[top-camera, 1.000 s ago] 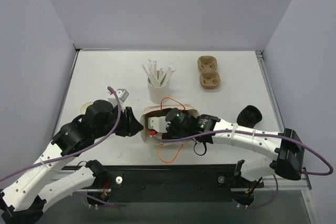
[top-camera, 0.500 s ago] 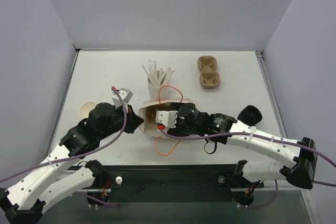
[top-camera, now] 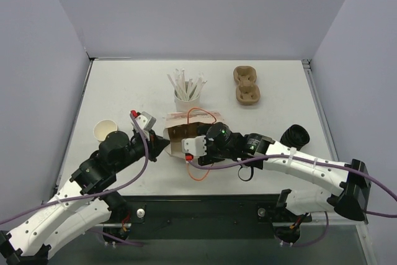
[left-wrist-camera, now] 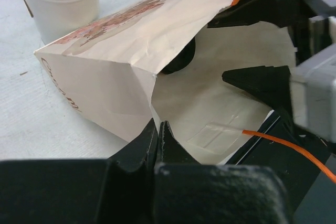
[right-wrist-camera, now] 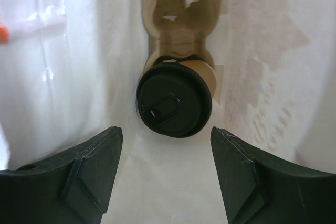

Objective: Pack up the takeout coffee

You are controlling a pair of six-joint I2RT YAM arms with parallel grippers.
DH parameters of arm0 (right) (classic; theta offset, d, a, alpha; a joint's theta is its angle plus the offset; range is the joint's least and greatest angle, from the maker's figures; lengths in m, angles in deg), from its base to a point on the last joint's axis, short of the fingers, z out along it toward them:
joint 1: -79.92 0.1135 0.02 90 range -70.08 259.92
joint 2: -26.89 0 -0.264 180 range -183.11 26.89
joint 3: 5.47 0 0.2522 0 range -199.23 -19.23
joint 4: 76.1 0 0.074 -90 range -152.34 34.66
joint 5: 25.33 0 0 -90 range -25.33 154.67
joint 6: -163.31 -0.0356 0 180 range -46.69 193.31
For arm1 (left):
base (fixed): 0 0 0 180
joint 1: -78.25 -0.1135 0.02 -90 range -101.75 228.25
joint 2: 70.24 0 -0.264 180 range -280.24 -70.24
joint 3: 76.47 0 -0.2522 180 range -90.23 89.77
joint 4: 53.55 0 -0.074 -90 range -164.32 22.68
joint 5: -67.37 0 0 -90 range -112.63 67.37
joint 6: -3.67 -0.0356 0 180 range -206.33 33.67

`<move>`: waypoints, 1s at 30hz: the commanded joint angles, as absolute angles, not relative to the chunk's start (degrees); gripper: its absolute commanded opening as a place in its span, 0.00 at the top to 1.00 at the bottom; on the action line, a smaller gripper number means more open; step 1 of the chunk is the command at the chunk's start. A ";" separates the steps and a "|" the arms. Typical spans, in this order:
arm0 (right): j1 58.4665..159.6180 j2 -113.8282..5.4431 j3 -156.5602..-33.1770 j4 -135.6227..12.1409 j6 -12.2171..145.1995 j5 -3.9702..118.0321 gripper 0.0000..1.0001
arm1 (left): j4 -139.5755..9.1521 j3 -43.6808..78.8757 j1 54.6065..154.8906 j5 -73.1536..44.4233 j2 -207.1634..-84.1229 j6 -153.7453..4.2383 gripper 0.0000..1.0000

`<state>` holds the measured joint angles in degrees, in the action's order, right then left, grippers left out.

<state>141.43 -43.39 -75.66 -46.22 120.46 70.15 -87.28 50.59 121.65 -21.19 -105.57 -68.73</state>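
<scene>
The takeout coffee (right-wrist-camera: 174, 106), a brown cup with a black lid, sits deep inside a white paper bag (top-camera: 197, 118) in a cardboard carrier (right-wrist-camera: 181, 3). Its lid also shows in the left wrist view (left-wrist-camera: 178, 61). My left gripper (left-wrist-camera: 158, 129) is shut on the lower edge of the bag's mouth; it also shows in the top view (top-camera: 162, 145). My right gripper (right-wrist-camera: 167, 150) is open inside the bag's mouth, its fingers (right-wrist-camera: 89, 171) short of the cup and not touching it; in the top view it (top-camera: 189, 134) is plainly visible at the bag's mouth.
A white cup of stirrers (top-camera: 188, 94) stands just behind the bag. A cardboard carrier (top-camera: 246, 85) lies at the back right. A stack of black lids (top-camera: 294, 136) is at the right, a lidless paper cup (top-camera: 105, 130) at the left. The bag's orange handle (top-camera: 198, 175) trails near.
The bag has shifted away from the near edge toward the stirrer cup, with both grippers moving along. My left gripper has shut on its edge.
</scene>
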 commanded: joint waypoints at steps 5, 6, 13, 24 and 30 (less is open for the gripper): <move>139.16 -47.81 -75.40 -51.87 126.39 68.28 0.29 | -81.90 52.77 121.58 -17.18 -102.05 -74.29 1.00; 138.81 -48.17 -75.22 -52.31 126.65 68.01 0.30 | -81.91 52.76 121.58 -16.31 -102.05 -74.64 1.00; 137.66 -52.03 -75.92 -53.64 130.26 65.20 0.30 | -81.29 52.85 121.49 -13.84 -102.14 -74.73 1.00; 135.82 -57.84 -78.91 -54.43 133.51 65.29 0.25 | -78.74 54.09 121.58 -12.08 -101.96 -73.59 1.00; 134.67 -59.42 -80.76 -51.89 133.51 65.20 0.36 | -79.18 53.73 121.49 -11.55 -101.44 -73.15 1.00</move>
<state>135.38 -58.54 -77.65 -53.54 132.86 66.26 -83.76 54.61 121.65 -12.89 -102.22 -73.40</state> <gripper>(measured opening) 0.675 0.028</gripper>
